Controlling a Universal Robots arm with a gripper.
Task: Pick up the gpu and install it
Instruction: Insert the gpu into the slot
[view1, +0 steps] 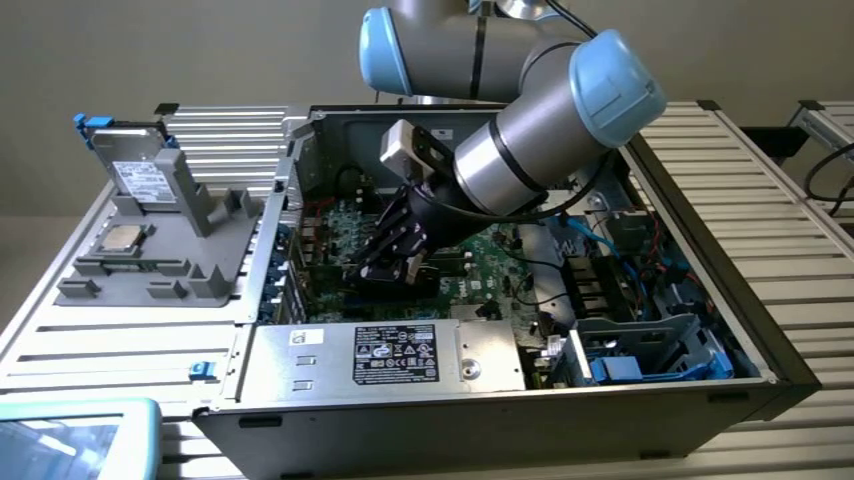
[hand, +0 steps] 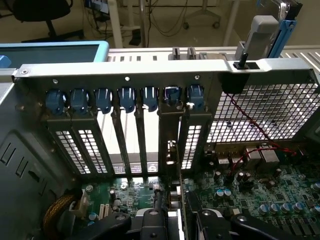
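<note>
Exterior view: soft, even indoor light from above, with no hard shadows on the slatted table (view1: 747, 200). The wall behind is flat and a little dim. The arm (view1: 534, 150) carries broad, gentle highlights on its blue caps and shades the inside of the open computer case (view1: 534, 420). There the gpu (view1: 400, 268), clamped between the fingers (view1: 380, 250), reads as a dark mass with little detail. There is mild sheen on the silver power supply cover (view1: 307, 360).

Wrist view: strong backlight comes through the open rear slots (hand: 145, 145), blown out to white. The mesh grille (hand: 270, 115) glows pale. The motherboard (hand: 260, 195) is dim. The black fingers (hand: 112, 222), close to the lens, look soft.
</note>
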